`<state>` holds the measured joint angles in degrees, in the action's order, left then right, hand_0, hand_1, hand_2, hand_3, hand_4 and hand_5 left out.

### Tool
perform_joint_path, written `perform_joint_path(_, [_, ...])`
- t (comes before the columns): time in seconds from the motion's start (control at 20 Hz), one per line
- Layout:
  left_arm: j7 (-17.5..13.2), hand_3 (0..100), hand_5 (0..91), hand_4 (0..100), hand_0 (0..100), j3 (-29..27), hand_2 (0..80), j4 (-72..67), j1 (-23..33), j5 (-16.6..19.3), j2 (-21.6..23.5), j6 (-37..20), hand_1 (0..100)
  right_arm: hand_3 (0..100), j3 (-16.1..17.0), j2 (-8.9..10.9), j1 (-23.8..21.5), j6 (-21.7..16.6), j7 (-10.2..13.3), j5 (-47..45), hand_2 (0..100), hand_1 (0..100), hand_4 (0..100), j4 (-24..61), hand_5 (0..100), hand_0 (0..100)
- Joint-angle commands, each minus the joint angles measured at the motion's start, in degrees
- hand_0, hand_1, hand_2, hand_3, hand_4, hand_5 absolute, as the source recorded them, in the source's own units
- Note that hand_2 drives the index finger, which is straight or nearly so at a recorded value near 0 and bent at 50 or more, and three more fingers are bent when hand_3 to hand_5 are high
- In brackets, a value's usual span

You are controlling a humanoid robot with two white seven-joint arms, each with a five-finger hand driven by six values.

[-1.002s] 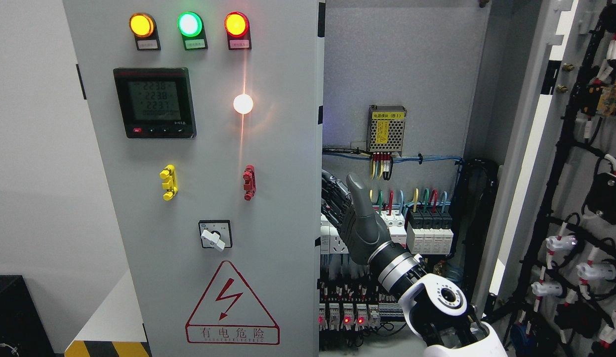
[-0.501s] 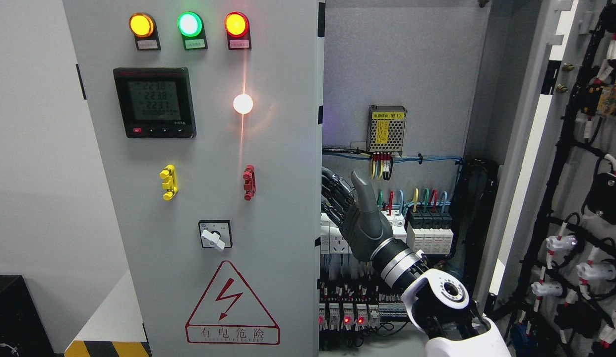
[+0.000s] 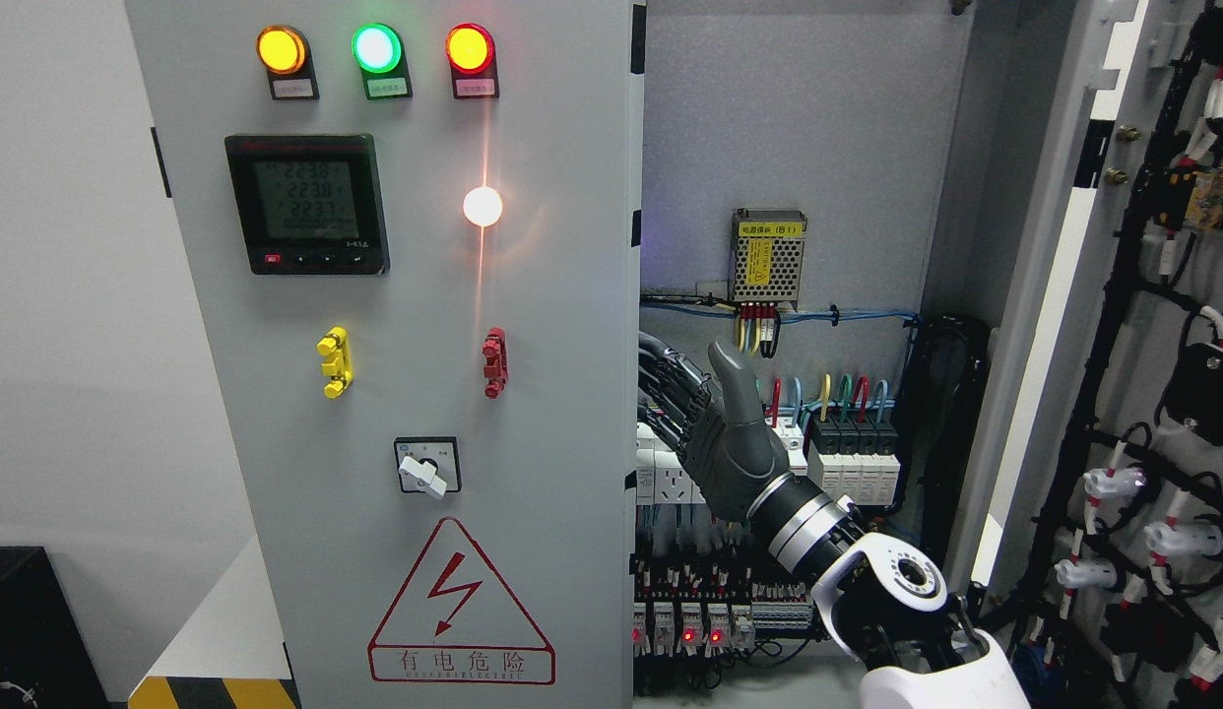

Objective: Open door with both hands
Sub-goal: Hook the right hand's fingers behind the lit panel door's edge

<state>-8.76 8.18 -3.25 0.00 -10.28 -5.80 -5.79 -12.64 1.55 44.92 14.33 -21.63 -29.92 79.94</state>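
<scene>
The left cabinet door (image 3: 395,394) is light grey. Its three indicator lamps are amber (image 3: 282,49), green (image 3: 376,47) and red-orange (image 3: 470,47); a white lamp (image 3: 482,206) glows below them. The meter (image 3: 307,204) is black with a grey-green display. One handle is yellow (image 3: 334,362), the other red (image 3: 494,362). The warning triangle (image 3: 461,603) is red-outlined with a red lightning bolt. The power supply (image 3: 767,255) carries a yellow label. The right hand (image 3: 732,433) is dark grey, with a silver wrist ring and white forearm.
</scene>
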Motion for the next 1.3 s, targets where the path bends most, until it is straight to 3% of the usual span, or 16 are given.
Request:
perform_joint_path(0.0, [0.0,0,0.0,0,0,0.0,0.0,0.0,0.7,0.0,0.0,0.0,0,0,0.3,0.65,0.2,0.1,-0.6,-0.3,0,0,0,0.0,0,0])
perform_joint_path(0.2, [0.0,0,0.0,0,0,0.0,0.0,0.0,0.7,0.0,0.0,0.0,0,0,0.3,0.65,0.1,0.2,-4.1,-0.3,0,0,0,-0.2,0,0])
perform_joint_path(0.45, [0.0,0,0.0,0,0,0.0,0.0,0.0,0.7,0.0,0.0,0.0,0,0,0.3,0.65,0.2,1.3,-4.4,-0.4,0,0,0,-0.1,0,0])
perform_joint_path(0.7, [0.0,0,0.0,0,0,0.0,0.0,0.0,0.7,0.0,0.0,0.0,0,0,0.4,0.65,0.2,2.6,-6.2,-2.6,0,0,0,0.0,0,0])
perform_joint_path(1.25, [0.0,0,0.0,0,0,0.0,0.0,0.0,0.7,0.0,0.0,0.0,0,0,0.4,0.65,1.2,3.6,-6.7,-4.8,0,0,0,0.0,0,0])
